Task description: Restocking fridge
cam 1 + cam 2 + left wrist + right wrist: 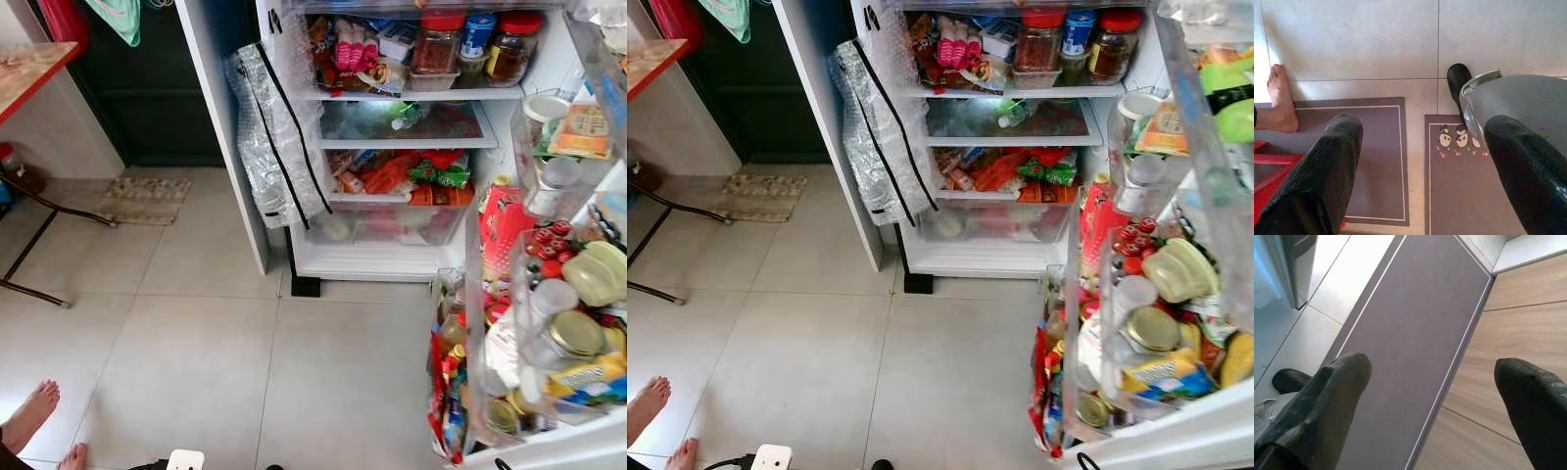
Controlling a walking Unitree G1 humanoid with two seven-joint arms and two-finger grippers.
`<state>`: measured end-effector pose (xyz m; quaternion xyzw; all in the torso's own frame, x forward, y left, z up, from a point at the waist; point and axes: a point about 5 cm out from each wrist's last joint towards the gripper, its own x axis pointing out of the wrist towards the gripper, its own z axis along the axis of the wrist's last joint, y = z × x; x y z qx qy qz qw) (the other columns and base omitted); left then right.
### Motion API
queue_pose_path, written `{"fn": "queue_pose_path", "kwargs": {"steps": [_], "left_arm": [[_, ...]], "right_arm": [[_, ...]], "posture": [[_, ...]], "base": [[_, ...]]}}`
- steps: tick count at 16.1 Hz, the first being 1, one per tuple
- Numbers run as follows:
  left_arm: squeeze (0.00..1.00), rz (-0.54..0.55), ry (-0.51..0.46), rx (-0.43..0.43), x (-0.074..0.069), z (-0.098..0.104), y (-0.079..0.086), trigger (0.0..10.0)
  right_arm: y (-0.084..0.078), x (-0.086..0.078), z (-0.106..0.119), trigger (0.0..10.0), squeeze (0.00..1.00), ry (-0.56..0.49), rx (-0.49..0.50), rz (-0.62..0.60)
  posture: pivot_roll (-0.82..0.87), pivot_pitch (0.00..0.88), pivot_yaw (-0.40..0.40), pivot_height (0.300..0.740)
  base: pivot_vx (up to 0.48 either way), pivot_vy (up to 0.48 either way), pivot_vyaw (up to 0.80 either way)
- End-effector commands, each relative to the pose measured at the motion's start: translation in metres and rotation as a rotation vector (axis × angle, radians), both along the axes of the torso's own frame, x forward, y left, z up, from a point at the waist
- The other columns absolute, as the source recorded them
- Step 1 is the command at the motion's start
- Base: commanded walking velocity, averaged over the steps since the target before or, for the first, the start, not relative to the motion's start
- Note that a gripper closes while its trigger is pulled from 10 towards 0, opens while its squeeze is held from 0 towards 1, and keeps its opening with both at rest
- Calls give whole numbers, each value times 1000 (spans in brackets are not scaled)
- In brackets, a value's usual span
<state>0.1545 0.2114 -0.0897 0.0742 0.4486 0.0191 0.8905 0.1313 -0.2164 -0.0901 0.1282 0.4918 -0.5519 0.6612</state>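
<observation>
White tiles (196,362) stretch ahead of me up to the open fridge (392,147), whose shelves are packed. On the top shelf stand jars with red lids (438,41) beside a blue-lidded one (478,34), with pink packets (351,49) to their left. The glass shelf (402,122) below holds little, and under it lie red and green packets (421,174) above a clear drawer (387,225). The fridge door (549,323) swings open on my right, its racks crammed with jars, small red-capped bottles (549,245), a gold-lidded jar (576,333) and bright packets. A sheet of bubble wrap with black edging (274,137) hangs at the fridge's left side.

To the left stands a worktop (29,69) with thin black legs, and a small patterned mat (142,199) lies by a dark doorway. A person's bare feet (29,416) rest on the tiles at the lower left.

My left claw (1425,166) hangs low with its fingers spread wide and nothing between them, above grey floor mats (1376,156); one mat carries a small penguin print (1457,139), and a bare foot (1281,100) stands at the mat's edge. My right claw (1442,396) is likewise spread and empty, over a long grey mat (1420,333) lying beside wood-look cabinet fronts.
</observation>
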Motion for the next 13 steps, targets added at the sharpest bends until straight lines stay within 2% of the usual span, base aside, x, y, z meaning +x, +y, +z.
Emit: {"fn": "queue_pose_path", "kwargs": {"steps": [1, 4, 7, 10, 11, 13], "left_arm": [[0, 8, 51, 21, -13, -4, 7, 10000], [0, 10, 49, 23, -13, -4, 8, 10000], [0, 10, 44, 21, -12, -4, 7, 10000], [0, 8, 47, 19, -14, -4, 7, 10000], [0, 9, 52, 20, -15, -5, 8, 10000], [0, 12, 56, 19, -17, -5, 10, 10000]], "right_arm": [[4, -6, -3, 10000, 0, 3, 17, -47], [4, -6, -3, 10000, 0, -40, 15, -70], [1, -4, -2, 10000, 0, -116, -5, -20], [-3, 5, -1, 10000, 0, -291, 28, 107], [-4, 11, 0, 10000, 0, -391, 72, 195], [-2, 18, 2, 10000, 0, -519, 139, 265]], "posture": [[-46, 173, 24, 740], [-41, 169, 20, 740], [-43, 167, 19, 740], [-42, 164, 19, 740], [-40, 160, 19, 740], [-35, 154, 22, 740]], "base": [[0, 0, 0], [0, 0, 0], [0, 0, 0], [0, 0, 0], [0, 0, 0], [0, 0, 0]]}}
